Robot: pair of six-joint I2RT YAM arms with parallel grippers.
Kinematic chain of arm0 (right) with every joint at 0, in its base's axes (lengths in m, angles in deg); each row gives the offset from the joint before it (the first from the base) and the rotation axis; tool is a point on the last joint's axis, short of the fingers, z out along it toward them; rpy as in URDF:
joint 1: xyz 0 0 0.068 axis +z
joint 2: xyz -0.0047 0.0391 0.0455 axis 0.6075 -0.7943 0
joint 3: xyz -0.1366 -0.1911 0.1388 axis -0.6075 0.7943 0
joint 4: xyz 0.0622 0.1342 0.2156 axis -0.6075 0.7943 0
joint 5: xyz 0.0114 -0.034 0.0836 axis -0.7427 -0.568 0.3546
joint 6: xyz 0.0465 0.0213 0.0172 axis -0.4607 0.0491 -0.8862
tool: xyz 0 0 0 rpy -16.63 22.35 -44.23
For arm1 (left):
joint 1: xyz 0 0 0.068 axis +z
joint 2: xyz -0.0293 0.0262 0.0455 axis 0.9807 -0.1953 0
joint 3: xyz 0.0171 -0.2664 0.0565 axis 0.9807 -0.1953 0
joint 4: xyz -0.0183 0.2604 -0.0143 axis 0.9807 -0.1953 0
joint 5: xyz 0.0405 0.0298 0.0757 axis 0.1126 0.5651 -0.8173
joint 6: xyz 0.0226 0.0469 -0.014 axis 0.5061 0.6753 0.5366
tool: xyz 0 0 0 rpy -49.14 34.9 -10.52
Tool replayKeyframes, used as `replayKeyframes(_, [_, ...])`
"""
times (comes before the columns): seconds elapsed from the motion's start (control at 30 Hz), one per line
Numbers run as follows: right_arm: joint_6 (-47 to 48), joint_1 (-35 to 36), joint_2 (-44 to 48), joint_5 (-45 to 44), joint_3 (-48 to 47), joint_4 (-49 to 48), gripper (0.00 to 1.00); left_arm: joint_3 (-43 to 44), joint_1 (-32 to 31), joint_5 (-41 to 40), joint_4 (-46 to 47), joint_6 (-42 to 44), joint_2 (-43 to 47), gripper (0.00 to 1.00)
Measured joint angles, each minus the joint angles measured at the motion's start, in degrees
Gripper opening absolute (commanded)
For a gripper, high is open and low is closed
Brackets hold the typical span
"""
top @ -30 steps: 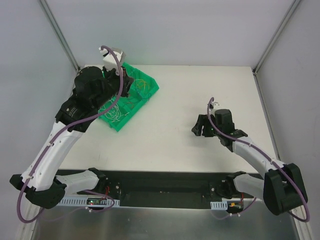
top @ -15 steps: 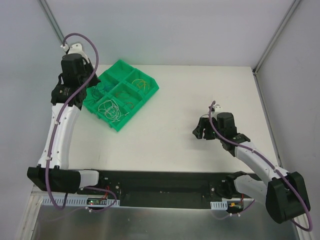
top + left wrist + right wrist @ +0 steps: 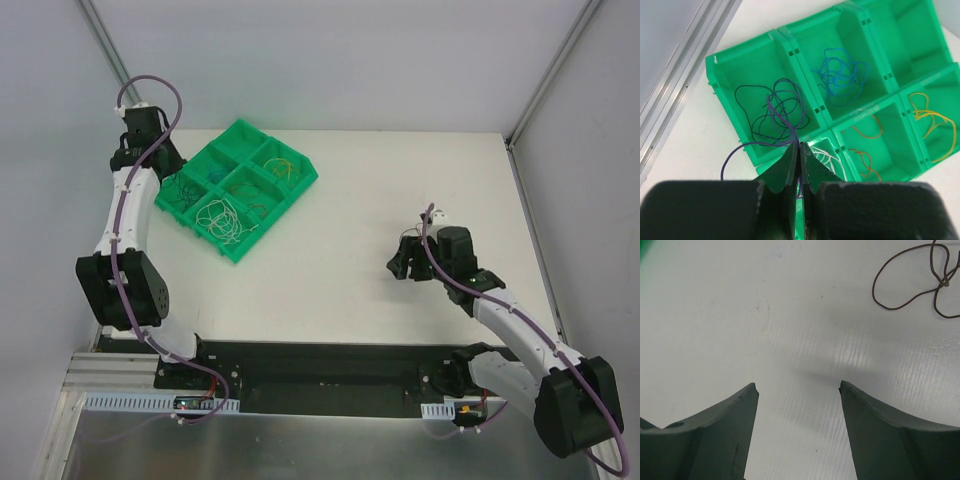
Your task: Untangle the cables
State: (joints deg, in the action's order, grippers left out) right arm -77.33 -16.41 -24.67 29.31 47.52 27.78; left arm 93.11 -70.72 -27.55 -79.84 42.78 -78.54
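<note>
With your left gripper (image 3: 800,151) pinched shut on what looks like the purple cable (image 3: 776,116) trailing ahead into the green tray (image 3: 740,46), lower it quickly; your right gripper (image 3: 799,390) hangs open

A white table (image 3: 350,200) sits inside pale grey walls (image 3: 330,60), with a slanting aluminium post in the far left corner (image 3: 120,68) and another in the far right (image 3: 550,75). A green tray (image 3: 238,140) split into compartments lies askew at the table's far left. Along the near edge runs a black strip (image 3: 320,375), with a dull metal sheet (image 3: 330,450) in front of it.
</note>
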Motion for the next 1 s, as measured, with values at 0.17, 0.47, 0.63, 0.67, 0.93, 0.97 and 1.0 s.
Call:
replayKeyframes(0.17, [0.17, 0.0, 1.38, -0.22, 0.0, 1.68, 0.7, 0.02, 1.22, 0.22, 0.87, 0.0, -4.31, 0.0])
replayKeyframes(0.47, [-0.09, 0.0, 2.78, -1.05, -0.07, 4.04, 0.7, 0.74, 5.44, 8.92, 3.96, -0.07, -13.0, 0.1])
replayKeyframes(0.63, [-0.63, 0.0, 2.78, -1.07, -0.28, 4.61, 0.7, 1.31, 7.93, 14.78, 4.37, -1.14, -15.61, 0.5])
replayKeyframes(0.67, [-0.76, 0.0, 2.75, -1.09, -0.63, 5.16, 0.7, 1.31, 8.26, 15.26, 4.46, -1.31, -15.58, 0.57])
replayKeyframes(0.93, [-3.06, -1.25, -0.63, -5.4, -5.66, 8.17, 0.69, -0.37, 8.46, 21.29, 4.79, -4.7, -10.86, 0.78])
replayKeyframes(0.97, [-3.65, -1.73, -1.2, -6.95, -6.29, 8.76, 0.69, -0.66, 8.46, 21.84, 4.63, -4.9, -9.94, 0.78])
replayKeyframes(1.0, [-4.31, -2.29, -1.68, -8.46, -6.78, 9.27, 0.68, -0.81, 8.46, 23.15, 4.59, -5.29, -8.72, 0.77])
